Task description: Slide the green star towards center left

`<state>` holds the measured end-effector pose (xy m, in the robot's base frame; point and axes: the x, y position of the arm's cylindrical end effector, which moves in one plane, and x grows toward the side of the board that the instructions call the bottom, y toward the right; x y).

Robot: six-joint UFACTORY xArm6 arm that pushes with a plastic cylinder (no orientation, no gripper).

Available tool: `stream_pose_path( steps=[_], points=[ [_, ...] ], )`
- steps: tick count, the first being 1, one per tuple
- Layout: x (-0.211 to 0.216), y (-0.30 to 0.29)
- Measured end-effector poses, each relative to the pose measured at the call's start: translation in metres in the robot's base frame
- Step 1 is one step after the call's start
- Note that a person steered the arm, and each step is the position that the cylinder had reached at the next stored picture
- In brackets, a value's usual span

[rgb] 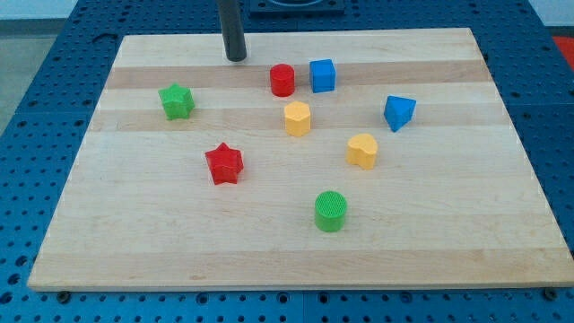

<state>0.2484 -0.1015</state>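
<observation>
The green star (177, 100) lies on the wooden board (161, 242) at the view's upper left. My tip (236, 58) rests near the board's top edge, up and to the right of the green star and well apart from it. The red cylinder (282, 80) stands to the right of my tip.
A blue cube (323, 75) sits beside the red cylinder. A yellow hexagonal block (297, 117) is below them. A blue triangular block (399, 112) is at the right. A yellow heart (362, 150), a red star (223, 163) and a green cylinder (330, 211) lie lower down.
</observation>
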Motion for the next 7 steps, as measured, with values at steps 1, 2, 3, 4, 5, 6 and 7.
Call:
stream_pose_path(
  steps=[1, 2, 3, 4, 5, 6, 7],
  points=[
    [0.009, 0.000],
    [0.024, -0.002],
    [0.036, -0.003],
    [0.052, -0.011],
    [0.054, -0.032],
    [0.054, -0.036],
    [0.061, -0.036]
  ],
)
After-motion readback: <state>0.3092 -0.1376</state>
